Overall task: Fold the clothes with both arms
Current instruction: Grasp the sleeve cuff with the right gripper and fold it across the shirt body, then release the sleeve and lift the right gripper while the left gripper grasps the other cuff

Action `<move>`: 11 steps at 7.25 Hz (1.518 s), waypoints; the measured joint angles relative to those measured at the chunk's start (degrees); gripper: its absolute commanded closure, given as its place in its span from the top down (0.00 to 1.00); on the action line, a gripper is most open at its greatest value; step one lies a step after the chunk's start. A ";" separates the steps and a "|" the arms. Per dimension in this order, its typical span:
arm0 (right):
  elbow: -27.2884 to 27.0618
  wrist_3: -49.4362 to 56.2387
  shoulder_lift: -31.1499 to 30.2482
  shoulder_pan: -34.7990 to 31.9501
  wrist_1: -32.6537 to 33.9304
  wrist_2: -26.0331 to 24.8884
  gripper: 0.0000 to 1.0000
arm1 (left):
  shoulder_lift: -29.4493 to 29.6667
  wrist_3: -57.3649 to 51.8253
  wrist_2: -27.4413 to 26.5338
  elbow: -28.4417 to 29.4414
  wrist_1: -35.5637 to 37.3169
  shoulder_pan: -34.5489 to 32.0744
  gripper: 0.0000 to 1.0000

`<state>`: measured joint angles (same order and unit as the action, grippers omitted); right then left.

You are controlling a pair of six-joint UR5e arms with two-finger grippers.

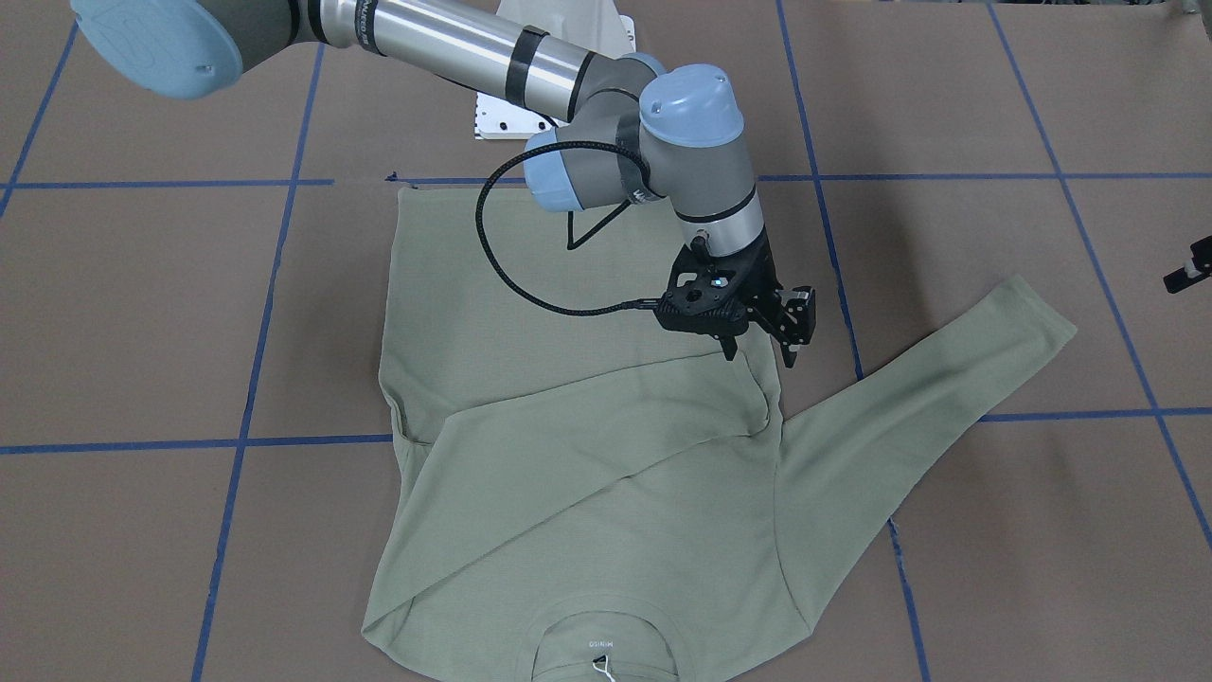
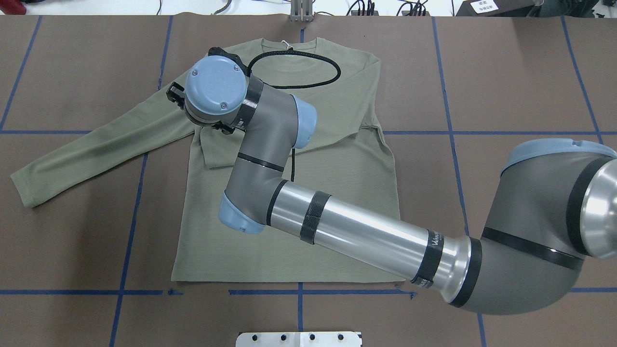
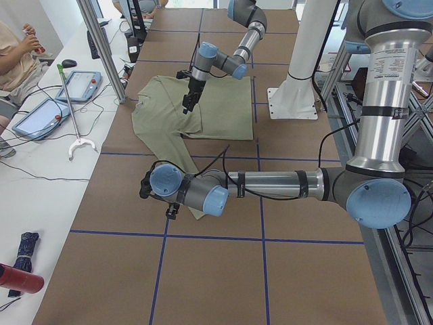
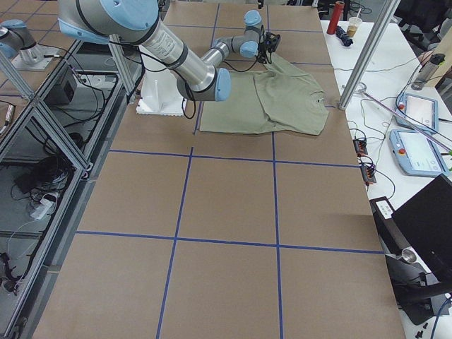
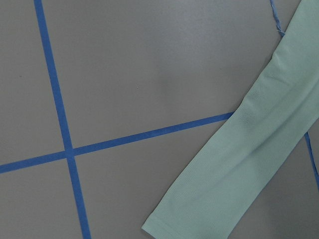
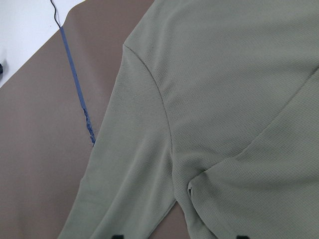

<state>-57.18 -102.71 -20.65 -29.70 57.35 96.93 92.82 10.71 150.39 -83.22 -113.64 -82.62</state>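
The sage-green shirt (image 1: 587, 493) lies flat on the brown table, neck label (image 1: 599, 642) towards the operators' side. One sleeve is folded across the body, its cuff (image 1: 753, 379) near the opposite armpit. The other sleeve (image 1: 947, 379) stretches out flat. My right gripper (image 1: 760, 350) hovers just above the folded cuff, open and empty; its wrist view shows mostly shirt fabric (image 6: 224, 99) below. My left gripper (image 1: 1188, 270) barely shows at the view's edge, off the straight sleeve's end; it is open. Its wrist view shows that sleeve's cuff (image 5: 249, 164) on the table.
The white pedestal base (image 2: 299, 339) stands at the robot's side of the table. Blue tape lines (image 1: 284, 440) grid the brown surface. A side bench with tablets (image 3: 40, 115) and aluminium posts (image 3: 101, 47) runs along the far edge.
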 measured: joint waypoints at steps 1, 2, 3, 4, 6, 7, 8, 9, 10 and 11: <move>-6.40 -0.71 -4.56 -2.24 2.16 4.46 0.99 | -0.10 3.04 -1.98 1.27 -2.35 1.60 0.98; -13.98 -0.87 -10.62 -4.76 4.55 9.17 0.99 | -0.18 6.00 -3.37 2.71 -4.34 3.45 0.98; -20.66 -0.71 -16.88 -7.23 5.77 12.83 0.99 | -0.30 7.61 -4.01 4.07 -5.91 5.59 0.94; -26.39 0.48 -23.22 -9.89 6.23 16.38 0.99 | -0.32 8.29 -4.41 5.41 -6.67 8.05 0.93; -33.92 6.15 -33.23 -14.21 6.34 21.95 0.99 | -0.01 8.64 -5.32 7.61 -7.11 12.17 0.89; -35.17 7.67 -35.25 -14.96 6.36 22.78 0.99 | 0.10 8.67 -6.82 8.96 -7.78 13.12 0.89; -35.76 8.26 -36.08 -15.24 6.37 23.00 0.99 | 0.19 8.69 -8.40 9.94 -8.73 13.74 0.86; -36.06 8.47 -36.37 -15.34 6.37 22.98 0.99 | 0.41 8.70 -9.16 10.53 -9.23 14.21 0.86; -36.18 8.54 -36.50 -15.36 6.37 22.92 0.99 | 0.74 8.70 -9.49 10.72 -9.45 14.58 0.86; -36.21 8.57 -36.54 -15.39 6.37 22.86 0.99 | 0.95 8.66 -9.61 10.72 -9.97 14.80 0.86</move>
<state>-93.39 -94.14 -57.18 -45.08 63.72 119.80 93.77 19.37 140.77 -72.50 -123.60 -67.82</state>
